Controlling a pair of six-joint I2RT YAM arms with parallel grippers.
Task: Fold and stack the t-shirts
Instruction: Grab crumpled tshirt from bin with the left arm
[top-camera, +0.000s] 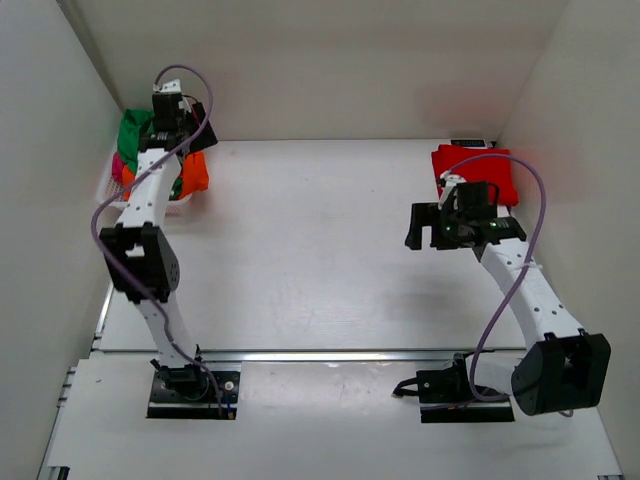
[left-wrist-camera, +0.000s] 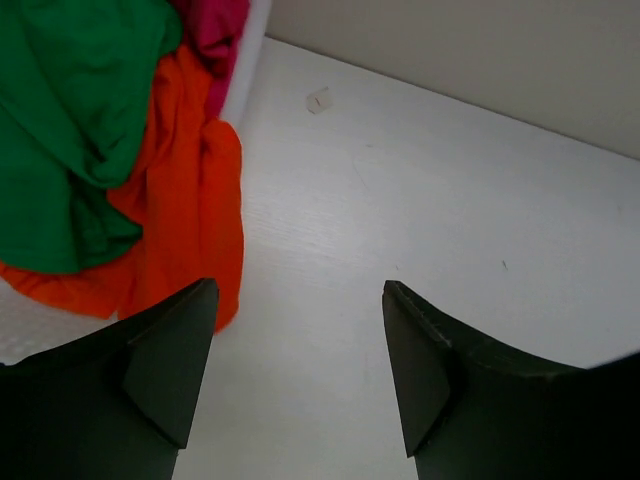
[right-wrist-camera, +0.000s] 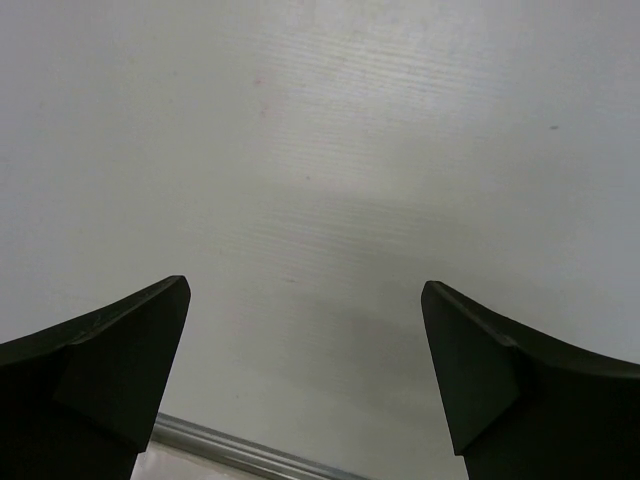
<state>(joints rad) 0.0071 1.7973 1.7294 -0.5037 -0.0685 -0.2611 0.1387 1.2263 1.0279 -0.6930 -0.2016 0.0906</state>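
A pile of unfolded t-shirts sits at the far left: a green one (top-camera: 133, 130), an orange one (top-camera: 194, 172) hanging over the basket rim, and a pink one (top-camera: 117, 165). In the left wrist view the green shirt (left-wrist-camera: 70, 110), orange shirt (left-wrist-camera: 185, 200) and pink shirt (left-wrist-camera: 215, 30) fill the upper left. My left gripper (top-camera: 196, 128) (left-wrist-camera: 300, 300) is open and empty, just right of the orange shirt. A folded red t-shirt (top-camera: 480, 168) lies at the far right. My right gripper (top-camera: 432, 228) (right-wrist-camera: 305, 300) is open and empty above bare table, in front of the red shirt.
A white basket (top-camera: 108, 185) holds the shirt pile against the left wall. White walls close the table on the left, back and right. A small dark object (top-camera: 470, 143) lies behind the red shirt. A metal rail (top-camera: 320, 355) runs along the near edge.
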